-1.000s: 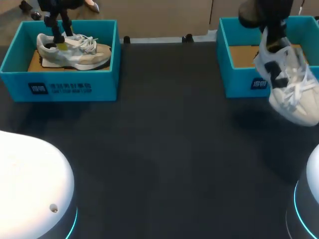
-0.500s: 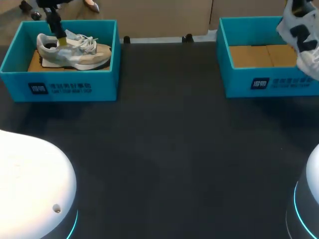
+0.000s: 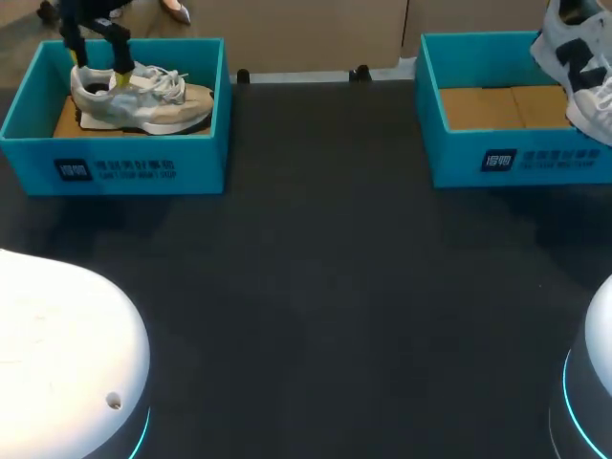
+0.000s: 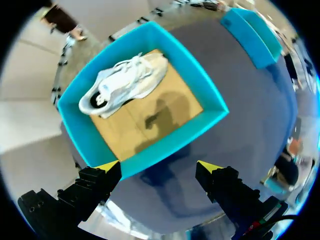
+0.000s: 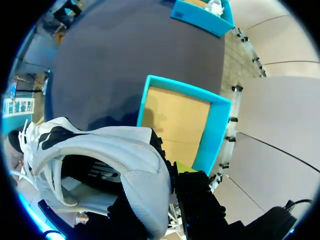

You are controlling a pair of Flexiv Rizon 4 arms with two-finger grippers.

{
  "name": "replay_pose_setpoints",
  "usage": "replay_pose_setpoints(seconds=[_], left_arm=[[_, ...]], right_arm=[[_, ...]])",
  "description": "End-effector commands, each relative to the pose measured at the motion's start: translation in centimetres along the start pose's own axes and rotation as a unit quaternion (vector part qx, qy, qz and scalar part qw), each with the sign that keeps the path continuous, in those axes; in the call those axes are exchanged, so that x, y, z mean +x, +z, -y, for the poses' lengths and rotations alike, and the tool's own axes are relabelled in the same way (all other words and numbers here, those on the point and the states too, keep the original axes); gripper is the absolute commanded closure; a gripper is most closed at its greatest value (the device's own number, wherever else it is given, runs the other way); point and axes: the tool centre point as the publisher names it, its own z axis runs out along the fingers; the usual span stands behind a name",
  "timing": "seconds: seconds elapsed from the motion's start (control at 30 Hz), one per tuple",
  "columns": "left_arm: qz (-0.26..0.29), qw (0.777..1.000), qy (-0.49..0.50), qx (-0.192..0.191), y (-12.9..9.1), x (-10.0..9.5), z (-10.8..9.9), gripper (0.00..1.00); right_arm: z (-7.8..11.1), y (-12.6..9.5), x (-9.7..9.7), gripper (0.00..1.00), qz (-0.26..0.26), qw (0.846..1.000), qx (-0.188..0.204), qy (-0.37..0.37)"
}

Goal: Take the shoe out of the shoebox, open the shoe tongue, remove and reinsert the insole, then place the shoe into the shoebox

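Note:
A white and grey shoe (image 3: 143,96) sits upright in the left teal shoebox (image 3: 124,167). My left gripper (image 3: 96,62) hangs over that box's heel end, open and holding nothing. In the left wrist view the gripper (image 4: 158,167) is high above the box (image 4: 90,140), with the shoe (image 4: 125,82) well ahead of it. A second white shoe with black patches (image 3: 579,67) hangs above the right shoebox (image 3: 497,158). My right gripper (image 5: 172,172) is shut on that shoe (image 5: 100,150) at the heel collar, over the cardboard floor of the box (image 5: 175,120).
The dark table (image 3: 316,239) stretches between the two boxes. White robot bases sit at the near left (image 3: 57,354) and near right (image 3: 593,382) corners.
The right arm has lifted the shoe from in front of the right box up and back, over the box. The left gripper has shifted slightly above the left box.

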Motion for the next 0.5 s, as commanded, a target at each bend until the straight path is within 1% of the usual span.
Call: replay_pose_setpoints(seconds=[0.03, 0.07, 0.17, 0.23, 0.27, 0.33, 0.37, 0.43, 0.5], left_arm=[[-0.032, 0.952, -0.301, -0.032, 0.8, -2.1, 0.2, 0.0], [-0.038, 0.95, -0.307, -0.03, 0.9, -2.5, 0.2, 0.0], [-0.05, 0.935, -0.348, -0.034, 1.1, -3.7, 0.1, 0.0], [-0.057, 0.926, -0.372, -0.026, 1.0, -4.3, -0.1, 0.0], [-0.059, 0.92, -0.386, -0.024, 1.0, -4.6, -0.2, 0.0], [-0.069, 0.912, -0.405, -0.019, 0.9, -5.2, -0.4, 0.0], [-0.07, 0.908, -0.413, -0.016, 0.9, -5.4, -0.5, 0.0], [-0.071, 0.901, -0.428, -0.016, 0.9, -5.8, -0.6, 0.0], [-0.072, 0.899, -0.432, -0.015, 0.9, -6.0, -0.6, 0.0]], right_arm=[[2.2, 0.3, -2.4, 1.0, 0.008, 1.0, -0.001, 0.012], [2.7, 0.3, -3.1, 1.0, 0.007, 1.0, 0.009, 0.012], [4.4, 0.5, -5.0, 1.0, 0.011, 1.0, 0.01, 0.014], [5.3, 0.8, -6.1, 1.0, 0.01, 1.0, 0.007, 0.01], [5.6, 0.8, -6.7, 1.0, 0.009, 1.0, 0.012, 0.01], [6.4, 0.9, -7.6, 1.0, 0.011, 1.0, 0.003, 0.01], [6.6, 1.1, -8.0, 1.0, 0.007, 1.0, 0.008, 0.011], [7.3, 1.4, -8.8, 1.0, 0.001, 1.0, -0.006, 0.009], [7.5, 1.7, -9.2, 1.0, -0.005, 1.0, -0.002, 0.011]])
